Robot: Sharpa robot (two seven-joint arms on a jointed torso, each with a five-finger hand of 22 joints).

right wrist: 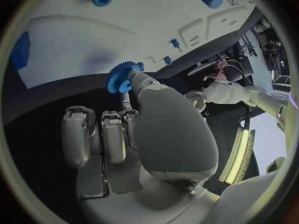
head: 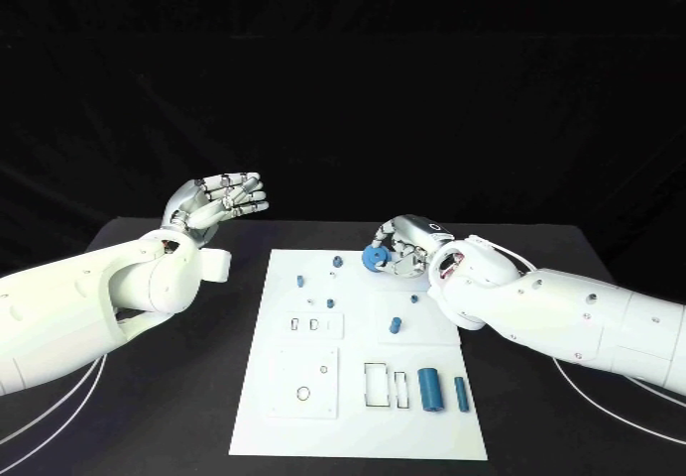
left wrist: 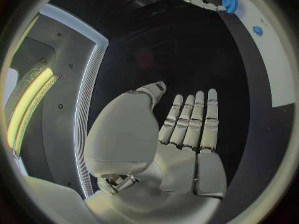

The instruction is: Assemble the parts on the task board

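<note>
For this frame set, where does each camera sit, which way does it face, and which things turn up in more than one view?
Head view: on the robot's head, looking down at the task board; both white arms show, left robot hand raised, right robot hand holding the blue gear.
Left wrist view: behind the left robot hand, its fingers straight and apart, facing the table.
Right wrist view: behind the right robot hand, facing the board.
Shared: all three show the gear and the board.

Looking matt and smooth: white task board (head: 286,397), like painted plate or plastic. Showing dull, dark cloth-like finish: black table (head: 158,397). Gleaming as brushed silver metal: left hand (head: 217,202) and right hand (head: 407,243). Appearing as matt blue plastic: toothed gear (right wrist: 119,77), cylinder (head: 427,387). Shining glossy white: arm shells (head: 86,297).
</note>
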